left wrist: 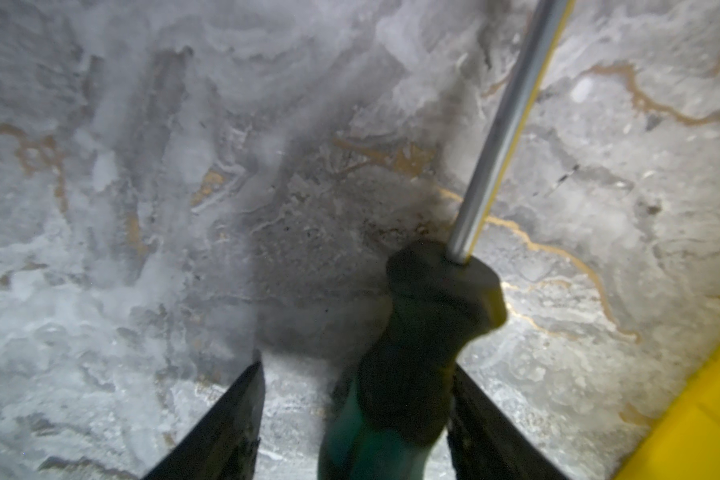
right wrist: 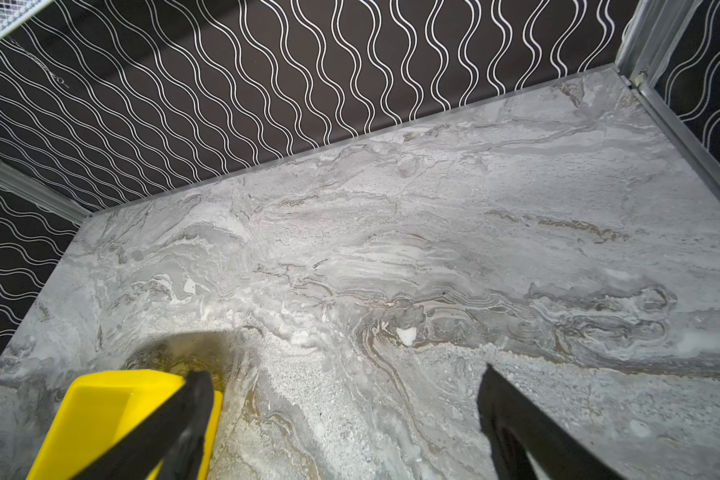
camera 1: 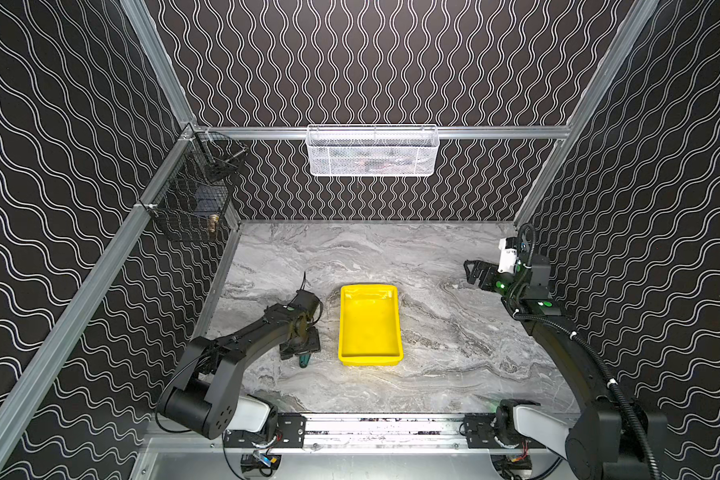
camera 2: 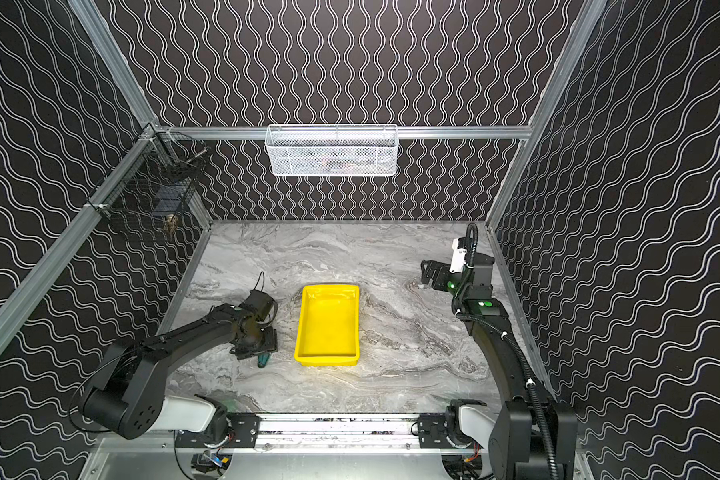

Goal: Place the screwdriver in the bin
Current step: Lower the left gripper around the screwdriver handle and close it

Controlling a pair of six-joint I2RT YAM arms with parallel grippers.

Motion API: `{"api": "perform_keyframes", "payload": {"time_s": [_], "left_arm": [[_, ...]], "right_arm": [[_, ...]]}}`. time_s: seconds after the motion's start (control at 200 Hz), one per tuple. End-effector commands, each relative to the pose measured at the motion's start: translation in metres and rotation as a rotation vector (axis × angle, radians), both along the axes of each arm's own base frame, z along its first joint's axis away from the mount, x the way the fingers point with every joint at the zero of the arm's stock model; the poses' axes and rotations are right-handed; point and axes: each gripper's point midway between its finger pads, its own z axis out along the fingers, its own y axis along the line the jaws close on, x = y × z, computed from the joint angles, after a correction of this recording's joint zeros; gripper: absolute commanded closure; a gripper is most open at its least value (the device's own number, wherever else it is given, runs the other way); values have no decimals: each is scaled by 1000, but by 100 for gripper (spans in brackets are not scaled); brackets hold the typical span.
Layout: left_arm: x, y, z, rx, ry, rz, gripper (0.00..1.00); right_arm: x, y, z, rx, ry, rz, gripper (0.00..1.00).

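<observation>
The screwdriver (left wrist: pixel 425 332) lies on the marble table just left of the bin (camera 1: pixel 368 324). In the left wrist view its black and teal handle sits between my left gripper's (left wrist: pixel 356 368) fingers and the metal shaft (left wrist: pixel 508 124) points away. One finger (left wrist: pixel 474 407) rests against the handle, while a gap of table shows before the other finger (left wrist: pixel 242 407), so the gripper is open around it. In both top views only the teal handle end (camera 1: pixel 304 360) (camera 2: pixel 262 360) pokes out under the left gripper (camera 1: pixel 302 345). The yellow bin (camera 2: pixel 328 324) holds nothing. My right gripper (camera 1: pixel 470 270) (right wrist: pixel 345 372) hangs open at the far right.
A white mesh basket (camera 1: pixel 373 151) hangs on the back rail and a black wire basket (camera 1: pixel 192 195) on the left rail. The bin's corner (left wrist: pixel 703 415) lies close to the left gripper, and its far end (right wrist: pixel 100 415) shows behind a right finger.
</observation>
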Motion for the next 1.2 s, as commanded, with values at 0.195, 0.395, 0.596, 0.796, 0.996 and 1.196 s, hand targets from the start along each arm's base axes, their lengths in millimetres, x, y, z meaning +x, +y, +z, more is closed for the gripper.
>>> {"api": "perform_keyframes", "payload": {"time_s": [0.195, 0.395, 0.596, 0.796, 0.996, 1.196], "left_arm": [[8, -17, -6, -91, -38, -13, 34], [13, -30, -1, -162, -81, -34, 41], [20, -36, 0, -191, -101, -54, 53], [23, -40, 0, -202, -103, -62, 58], [21, -38, -5, -180, -72, -71, 54], [13, -26, -1, -107, -20, -85, 54]], "right_arm": [[-1, 1, -1, -5, 2, 8, 1], [-2, 1, -1, -5, 2, 8, 1], [-3, 1, -2, -5, 2, 7, 1], [-3, 0, -2, -9, 3, 3, 1], [-2, 0, -2, -7, 5, 4, 1], [-2, 0, -3, -12, 6, 1, 1]]}}
